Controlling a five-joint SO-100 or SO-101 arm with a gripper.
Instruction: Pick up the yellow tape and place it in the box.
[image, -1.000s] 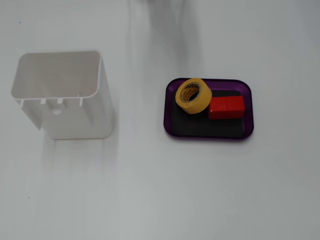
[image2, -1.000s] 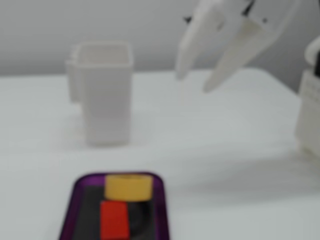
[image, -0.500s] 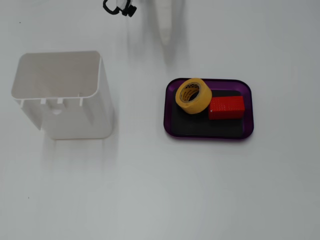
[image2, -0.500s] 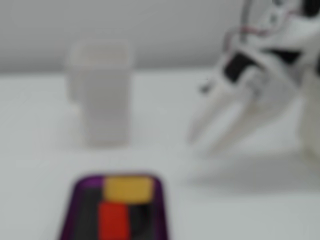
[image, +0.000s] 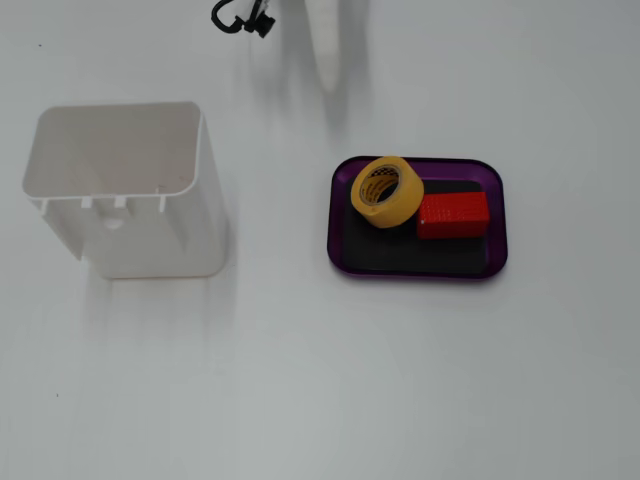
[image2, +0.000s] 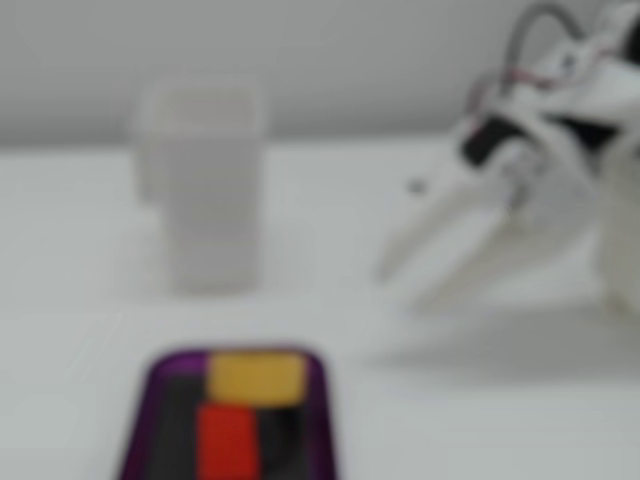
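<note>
In the low, blurred fixed view the tool (image2: 400, 285) hangs over the white worktop (image2: 480, 420) with its two pale fingers apart and nothing between them, tips angled down and to that view's left. From above only one white finger (image: 327, 50) shows, at the top edge, beside a black cable loop (image: 240, 16).

Below the tool in the view from above, and well apart from it, lies the box (image: 500, 215), a shallow purple tray. The yellow tape (image: 387, 191) sits inside it, tilted on the corner nearest the tool. A red block (image: 453, 215) lies in the tray touching the tape's far side. Off to the tool's other side stands a tall white container (image: 120, 190), open-topped.
</note>
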